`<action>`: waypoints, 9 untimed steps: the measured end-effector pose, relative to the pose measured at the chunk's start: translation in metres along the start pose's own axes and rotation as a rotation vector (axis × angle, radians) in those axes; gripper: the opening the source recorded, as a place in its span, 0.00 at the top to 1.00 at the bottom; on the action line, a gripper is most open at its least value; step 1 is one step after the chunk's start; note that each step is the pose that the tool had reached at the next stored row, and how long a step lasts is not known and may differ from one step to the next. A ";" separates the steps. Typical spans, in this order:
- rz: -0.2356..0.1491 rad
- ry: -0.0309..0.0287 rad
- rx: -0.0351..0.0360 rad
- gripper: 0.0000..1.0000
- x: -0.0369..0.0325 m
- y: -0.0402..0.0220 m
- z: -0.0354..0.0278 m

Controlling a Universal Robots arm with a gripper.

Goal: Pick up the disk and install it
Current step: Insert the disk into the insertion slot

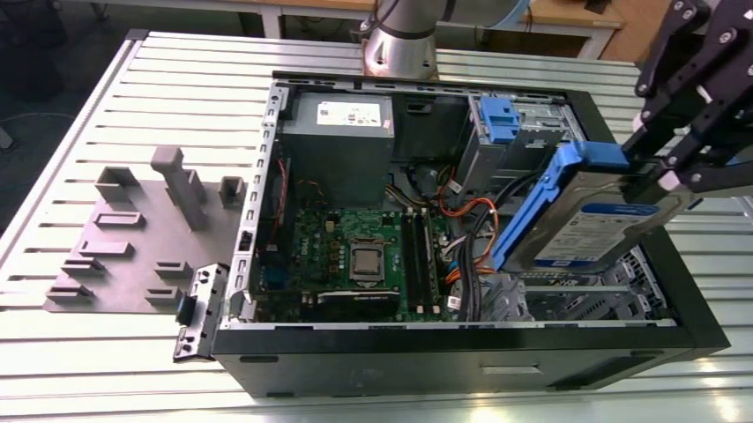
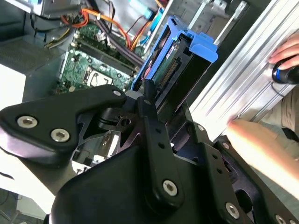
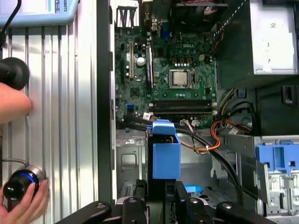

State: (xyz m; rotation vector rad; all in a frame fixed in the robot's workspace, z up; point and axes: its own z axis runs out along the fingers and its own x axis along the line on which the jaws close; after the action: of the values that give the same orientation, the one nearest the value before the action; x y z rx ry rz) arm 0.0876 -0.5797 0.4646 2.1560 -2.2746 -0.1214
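Right of the exterior view, the hand grips the disk by its blue carrier end, holding it tilted above the open computer case. The disk is picked up but not yet installed. Seating it likely calls for squaring it to the drive cage.

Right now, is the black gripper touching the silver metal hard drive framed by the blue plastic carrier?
Touching. In the exterior view the gripper clamps the disk at its upper end, holding it tilted above the open computer case.

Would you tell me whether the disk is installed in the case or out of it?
Out: the gripper holds the disk tilted above the open case.
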 end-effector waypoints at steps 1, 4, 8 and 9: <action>0.000 0.0000 -0.0010 0.65 -0.0002 -0.0038 0.0000; 0.000 0.0001 -0.0042 0.65 -0.0008 -0.0149 0.0003; 0.000 0.0003 -0.0075 0.65 -0.0014 -0.0271 0.0012; 0.000 0.0004 -0.0082 0.65 -0.0015 -0.0299 0.0017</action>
State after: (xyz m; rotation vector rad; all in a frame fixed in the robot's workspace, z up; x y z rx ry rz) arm 0.1174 -0.5797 0.4612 2.1515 -2.2702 -0.1301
